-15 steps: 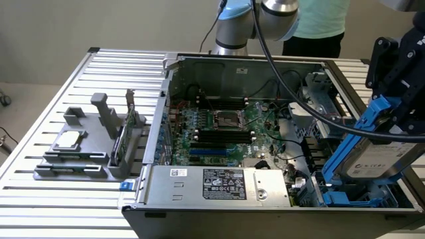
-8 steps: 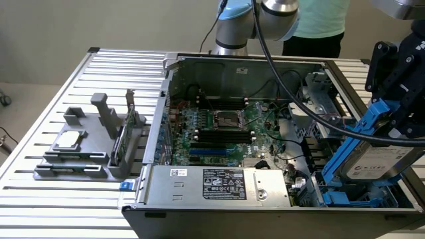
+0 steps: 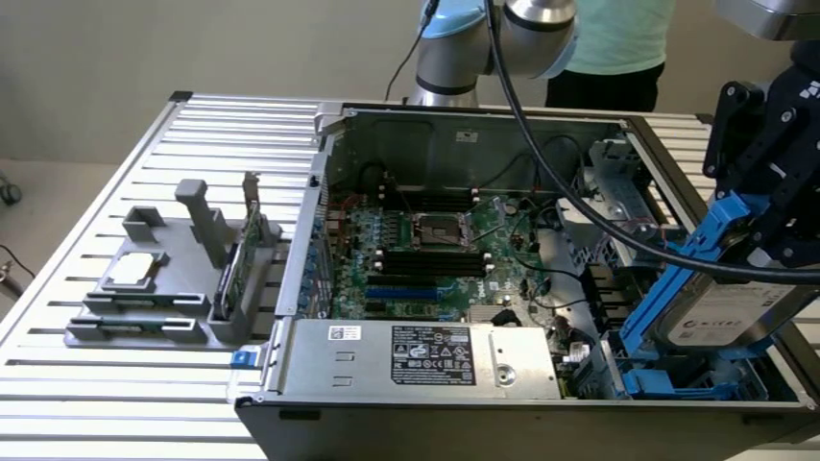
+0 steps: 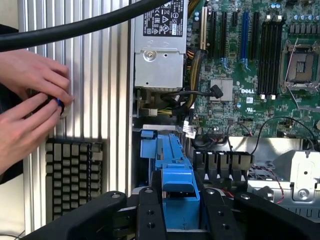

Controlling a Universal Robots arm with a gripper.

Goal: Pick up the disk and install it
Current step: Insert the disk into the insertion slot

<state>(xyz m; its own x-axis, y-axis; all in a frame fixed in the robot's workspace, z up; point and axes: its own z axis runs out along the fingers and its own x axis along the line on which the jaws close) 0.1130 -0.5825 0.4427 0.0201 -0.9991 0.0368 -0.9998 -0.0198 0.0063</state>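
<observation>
The disk (image 3: 720,305), silver-grey with a white label and blue side rails, hangs tilted over the open computer case (image 3: 336,173), at the exterior view's right. It sits just above the blue drive bay (image 3: 656,382) in the case's front corner. My black gripper (image 3: 766,235) is shut on the disk's upper end. In the wrist view, the fingers (image 4: 150,215) clamp either side of the disk's blue rail (image 4: 176,172), with the gripper (image 4: 181,207) looking down into the case beside the bay.
The silver power supply box (image 3: 423,355) and the motherboard (image 3: 436,245) lie inside the case. A grey fixture (image 3: 167,298) holding a small silver square piece (image 3: 138,269) stands on the slatted table. A person's hands (image 4: 30,107) work beside a keyboard (image 4: 72,175). Cables (image 3: 564,182) cross the case.
</observation>
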